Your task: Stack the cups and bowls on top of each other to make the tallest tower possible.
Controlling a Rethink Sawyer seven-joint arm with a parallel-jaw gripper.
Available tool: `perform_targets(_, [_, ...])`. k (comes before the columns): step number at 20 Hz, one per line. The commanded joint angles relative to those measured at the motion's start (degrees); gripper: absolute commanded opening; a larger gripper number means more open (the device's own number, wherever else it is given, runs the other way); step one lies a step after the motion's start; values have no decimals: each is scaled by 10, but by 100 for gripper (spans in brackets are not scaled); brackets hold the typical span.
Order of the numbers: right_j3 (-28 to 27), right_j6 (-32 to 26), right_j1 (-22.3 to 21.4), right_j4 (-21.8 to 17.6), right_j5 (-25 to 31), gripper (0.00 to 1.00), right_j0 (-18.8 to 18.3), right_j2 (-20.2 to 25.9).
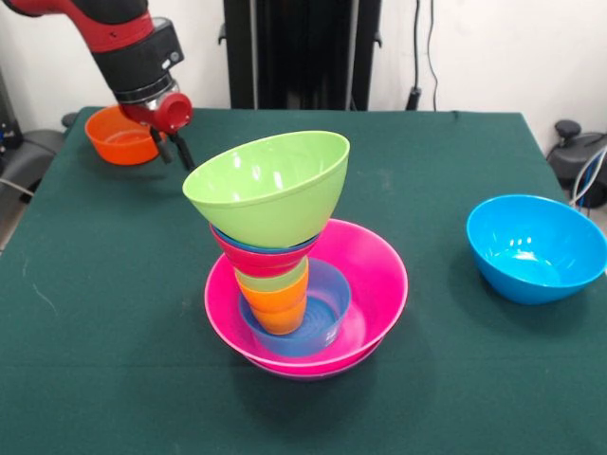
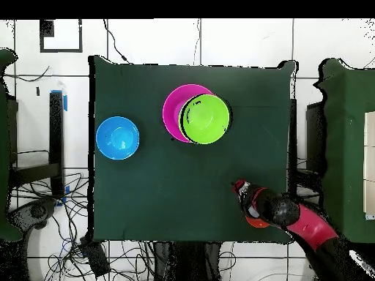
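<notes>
Tower [image 1: 294,275] at mid-table [image 1: 114,313], lime green bowl [image 1: 270,190] tilted on top. Away from the tower, my gripper [image 1: 171,142] hangs by the orange bowl [image 1: 119,137]; the fingers are open and empty. Risk I foresee: another piece topples the leaning top.

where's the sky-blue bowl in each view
Front view: the sky-blue bowl sits alone at the right side of the table, apart from the tower.
Overhead view: the same bowl lies at the left side of the table.
Shared landmark: the lime green bowl topping the tower, in the middle of both pictures.
</notes>
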Motion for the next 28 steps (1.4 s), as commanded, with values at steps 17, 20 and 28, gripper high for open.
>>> perform_targets(17, [-18, -50, -52, -37, 64, 100, -2, 23])
perform_targets(20, [-13, -47, -49, -33, 61, 100, -8, 25])
perform_targets(28, [16, -17, -46, -32, 27, 100, -13, 14])
